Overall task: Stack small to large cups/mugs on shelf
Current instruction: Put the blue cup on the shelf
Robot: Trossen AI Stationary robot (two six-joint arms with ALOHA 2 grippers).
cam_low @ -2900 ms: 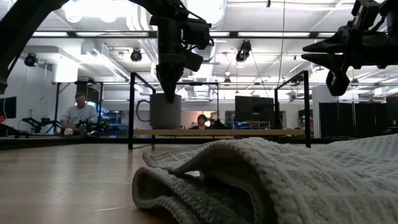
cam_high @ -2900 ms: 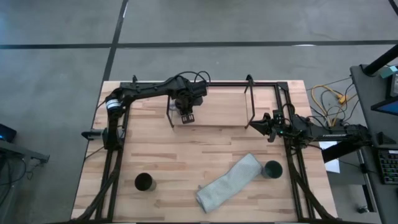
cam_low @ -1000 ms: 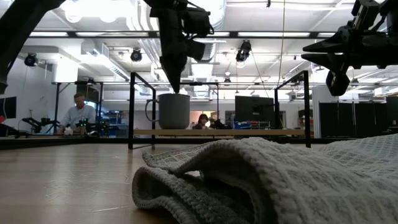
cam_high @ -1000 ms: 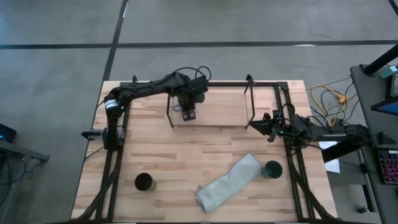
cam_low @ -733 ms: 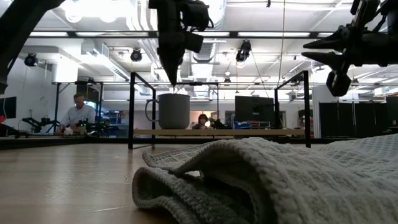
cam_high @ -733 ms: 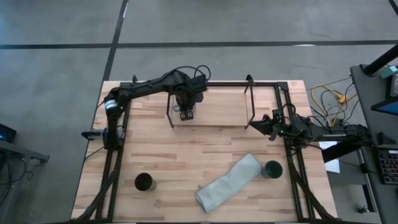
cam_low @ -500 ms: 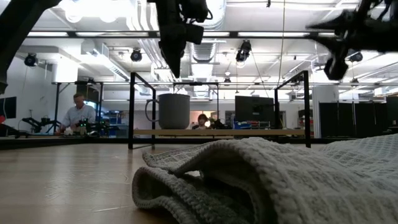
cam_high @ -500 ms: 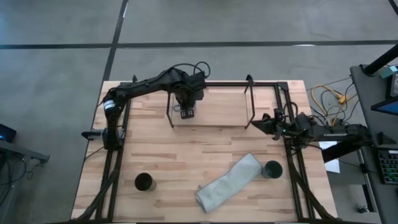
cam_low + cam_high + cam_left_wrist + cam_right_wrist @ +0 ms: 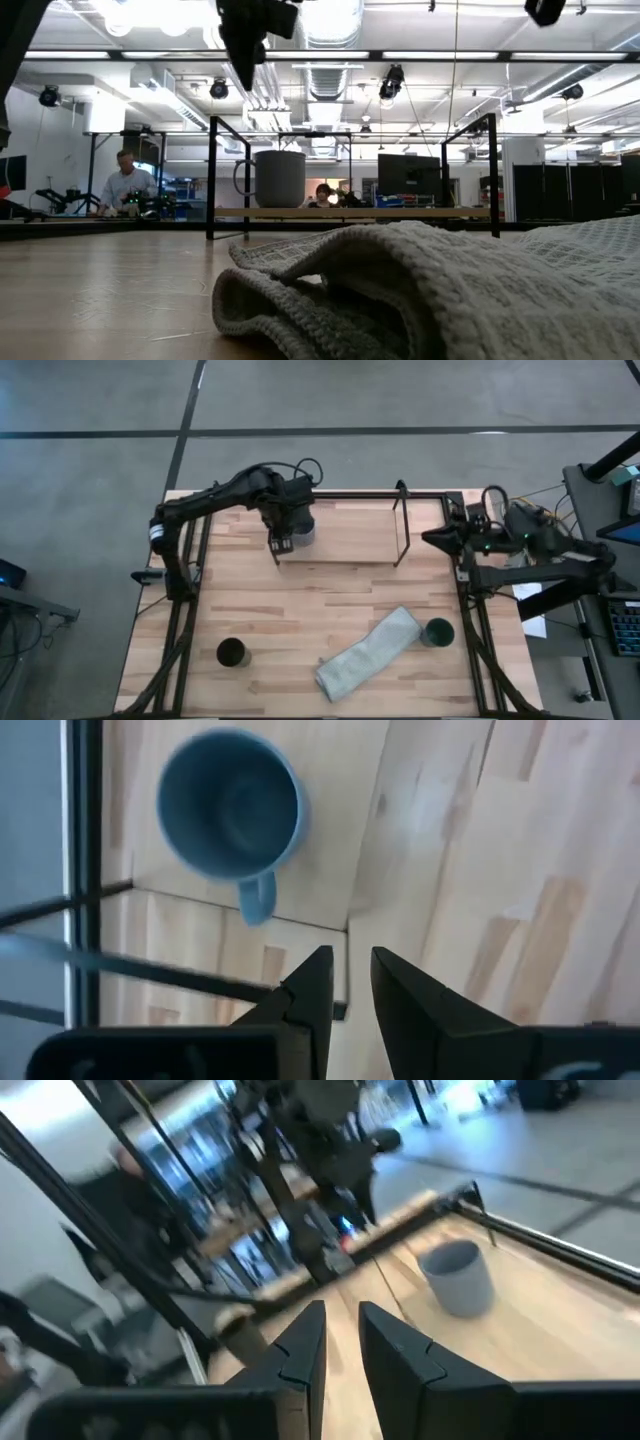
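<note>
The table (image 9: 300, 610) is holding the shelf (image 9: 350, 535), a black cup (image 9: 231, 652), a teal cup (image 9: 438, 631) and a cloth (image 9: 368, 652). The mug (image 9: 301, 531) is sitting on the shelf.

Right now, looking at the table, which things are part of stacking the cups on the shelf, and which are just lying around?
Part of the job:
- grey-blue mug, standing on the shelf
- shelf
- black cup, on the tabletop
- dark teal cup, beside the cloth
- left claw, empty, near the mug

Just lying about:
- grey-green cloth, crumpled on the tabletop
</note>
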